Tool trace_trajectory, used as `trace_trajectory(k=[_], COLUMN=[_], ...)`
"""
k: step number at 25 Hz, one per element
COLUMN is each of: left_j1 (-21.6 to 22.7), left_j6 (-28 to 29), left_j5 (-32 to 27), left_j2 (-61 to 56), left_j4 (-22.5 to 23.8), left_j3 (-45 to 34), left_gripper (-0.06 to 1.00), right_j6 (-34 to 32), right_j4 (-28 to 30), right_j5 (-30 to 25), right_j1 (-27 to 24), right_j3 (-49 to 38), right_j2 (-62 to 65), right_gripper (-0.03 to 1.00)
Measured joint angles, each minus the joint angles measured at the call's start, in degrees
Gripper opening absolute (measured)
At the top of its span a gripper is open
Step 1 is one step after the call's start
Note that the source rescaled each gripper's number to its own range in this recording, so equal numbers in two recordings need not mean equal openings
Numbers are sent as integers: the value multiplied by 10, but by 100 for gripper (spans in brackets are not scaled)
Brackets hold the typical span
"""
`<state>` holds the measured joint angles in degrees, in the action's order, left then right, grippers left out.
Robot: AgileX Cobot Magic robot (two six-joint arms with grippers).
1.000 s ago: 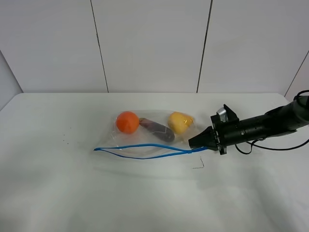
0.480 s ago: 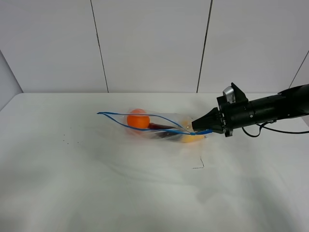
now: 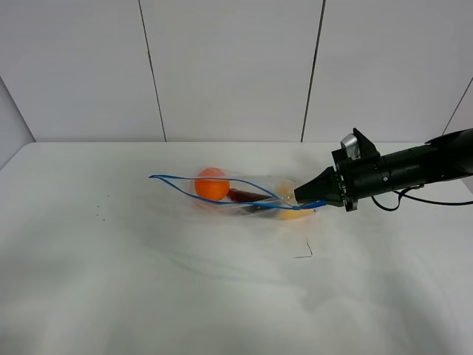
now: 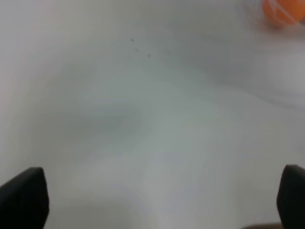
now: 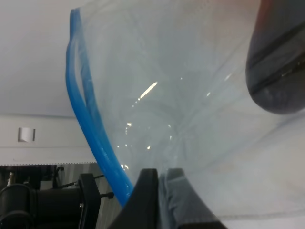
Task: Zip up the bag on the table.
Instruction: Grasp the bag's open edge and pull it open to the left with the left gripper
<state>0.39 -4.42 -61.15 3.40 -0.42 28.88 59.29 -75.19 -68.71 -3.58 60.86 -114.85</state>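
Note:
The bag [image 3: 244, 194] is clear plastic with a blue zipper strip [image 3: 177, 183], which gapes open in a loop. It lies mid-table with its right end raised. An orange ball [image 3: 211, 184], a dark purple piece [image 3: 247, 197] and a yellow piece [image 3: 292, 211] show through it. My right gripper [image 3: 301, 198] is shut on the bag's right end by the zipper. In the right wrist view the fingers [image 5: 159, 191] pinch the plastic [image 5: 167, 86] next to the blue strip [image 5: 90, 119]. My left gripper [image 4: 157, 198] is open over bare table [image 4: 143, 119], away from the bag. The left arm is out of the exterior view.
The white table [image 3: 148, 281] stretches wide around the bag. A small dark mark [image 3: 304, 251] lies in front of the bag, and a few specks [image 3: 100, 216] lie at the left. A panelled wall stands behind the table.
My right gripper has lifted the bag's right end. The bag tipped, and the zipper strip rose from the table and now runs across in front of the things in the bag. In the last half second, almost nothing moved.

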Motion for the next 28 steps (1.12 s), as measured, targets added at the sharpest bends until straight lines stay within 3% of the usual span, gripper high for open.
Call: trace_trajectory(k=[4,7,9,13,17,23,26,28], left_j1=[0,0,0,-18,-75,-216,-312,-390], left_j6=[-78,-128,-134,-137,-137,-119,-73,-28], left_j5=[22,60,72,83,89,94,106,106], left_j2=[113,196,252,349,401,446,484,517], left_j4=[-35,-15,-7,-36,-26,76,175,270], left_j3=[41,103,157,265,313,315,315,316], left_gripper=[100,100,100,100,100,100,100,100], right_j6=[0,0,0,0,0,0,-4,-10], right_j4=[0,0,0,0,0,0,0,0], right_j5=[0,0,0,0,0,0,0,0], right_j1=[0,0,0,0,0,0,0,0], right_j3=[0,0,0,0,0,0,0,0], right_j2=[0,0,0,0,0,0,0,0], right_gripper=[0,0,0,0,0,0,0,0])
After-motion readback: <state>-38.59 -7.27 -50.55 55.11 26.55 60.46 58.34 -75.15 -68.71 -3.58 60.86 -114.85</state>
